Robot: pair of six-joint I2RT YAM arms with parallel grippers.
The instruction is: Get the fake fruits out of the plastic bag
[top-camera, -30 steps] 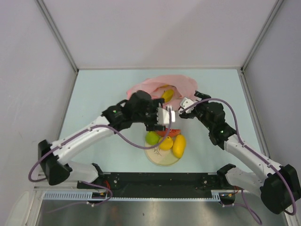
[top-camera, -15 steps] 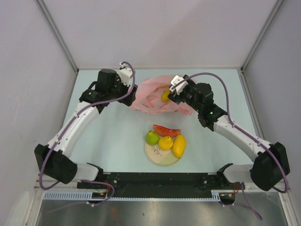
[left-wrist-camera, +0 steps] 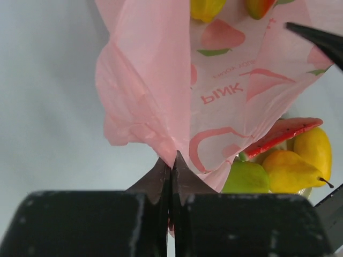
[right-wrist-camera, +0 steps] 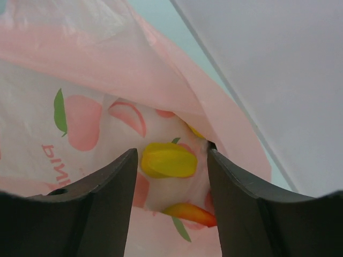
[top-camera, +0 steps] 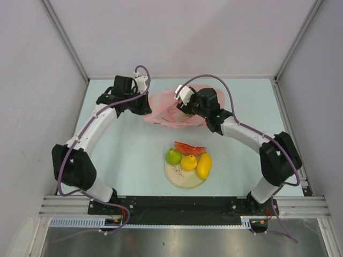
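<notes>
Partway done: four fruits are out, near centre. The pear, lemon and mango sit on the plate, with the watermelon slice at its far edge. At least two are left in the bag, far centre: a yellow fruit and a red-orange piece. Left gripper pressed together, pinching the bag's left edge. Right gripper spread inside the bag, a finger each side of the yellow fruit; contact unclear
</notes>
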